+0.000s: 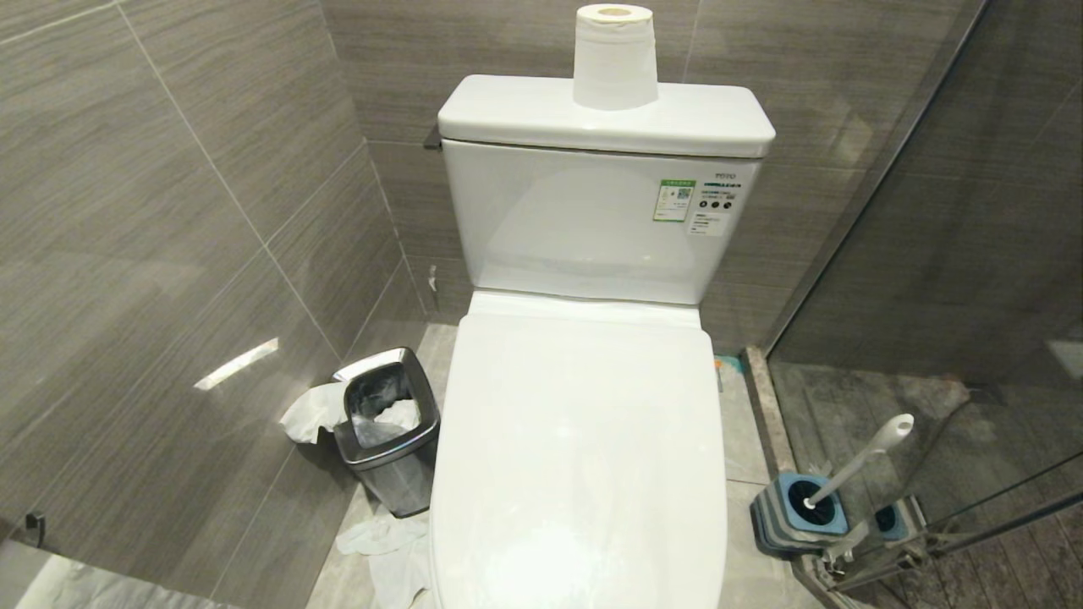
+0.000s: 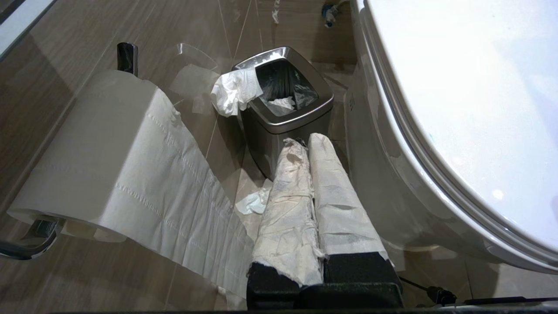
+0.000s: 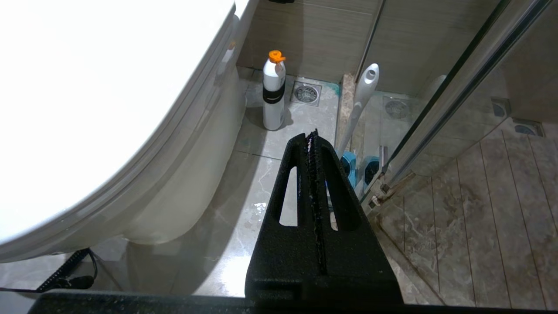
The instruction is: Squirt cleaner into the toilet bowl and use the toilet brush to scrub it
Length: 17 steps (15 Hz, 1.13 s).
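In the centre of the head view the toilet bowl (image 1: 579, 457) sat with its white lid down, so no basin showed, and that seemed the first hazard: any cleaner squirted now would have landed on the lid and run to the floor unless lid and seat were raised first. The glossy lid looked slippery, and a pinch at its edge could have slid off and let it drop. At the lower right of that view the toilet brush (image 1: 863, 461) leaned in its grey-and-blue base (image 1: 799, 512), hard against the glass shower panel (image 1: 973, 254); a careless pull could have knocked the handle on the glass or dragged the light base along. A white bottle with an orange cap (image 3: 273, 93), probably the cleaner, stood upright on the floor in the upper middle of the right wrist view, just beside the bowl's foot and easy to tip. Neither arm appeared in the head view. The left tool (image 2: 311, 144), fingers wrapped in paper, hung with jaws together and empty, pointing at the steel waste bin (image 2: 283, 109). The right tool (image 3: 311, 137) was likewise pressed together, holding nothing, aimed floorward between bowl and brush.
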{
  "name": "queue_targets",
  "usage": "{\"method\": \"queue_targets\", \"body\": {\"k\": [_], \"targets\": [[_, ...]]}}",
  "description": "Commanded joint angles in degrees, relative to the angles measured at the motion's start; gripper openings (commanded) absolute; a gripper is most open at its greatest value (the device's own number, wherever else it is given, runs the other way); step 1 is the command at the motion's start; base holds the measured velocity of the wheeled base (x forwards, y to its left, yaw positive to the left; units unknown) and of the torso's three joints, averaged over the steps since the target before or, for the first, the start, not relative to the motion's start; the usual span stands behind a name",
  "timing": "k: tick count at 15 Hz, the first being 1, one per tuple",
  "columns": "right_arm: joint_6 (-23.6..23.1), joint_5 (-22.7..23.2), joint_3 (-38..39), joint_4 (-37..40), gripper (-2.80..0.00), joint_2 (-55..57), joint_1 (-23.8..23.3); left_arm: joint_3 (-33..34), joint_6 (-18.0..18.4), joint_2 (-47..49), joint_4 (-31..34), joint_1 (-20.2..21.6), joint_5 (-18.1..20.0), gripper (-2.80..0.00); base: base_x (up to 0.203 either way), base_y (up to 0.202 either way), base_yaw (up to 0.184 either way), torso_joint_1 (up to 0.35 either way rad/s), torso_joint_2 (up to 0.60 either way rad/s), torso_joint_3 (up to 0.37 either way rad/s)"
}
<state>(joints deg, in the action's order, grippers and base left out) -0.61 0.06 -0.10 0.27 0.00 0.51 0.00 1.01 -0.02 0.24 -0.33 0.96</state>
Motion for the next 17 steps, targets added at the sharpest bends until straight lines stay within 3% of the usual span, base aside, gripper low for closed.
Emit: {"method": "queue_targets", "body": {"k": [1,17], "targets": [[-0.01,-0.06,0.01,0.00,-2.80,0.09,0.02,0.09,-0.04,0.02,0.02,-0.02,0.00,-2.80,0.000,0.000,0.000,0.000,0.00,0.000],[0.97,-0.23,0.01,0.00,-2.80,0.09,0.02,0.09,0.03,0.02,0.02,-0.02,0.00,-2.80,0.000,0.000,0.000,0.000,0.00,0.000]]}}
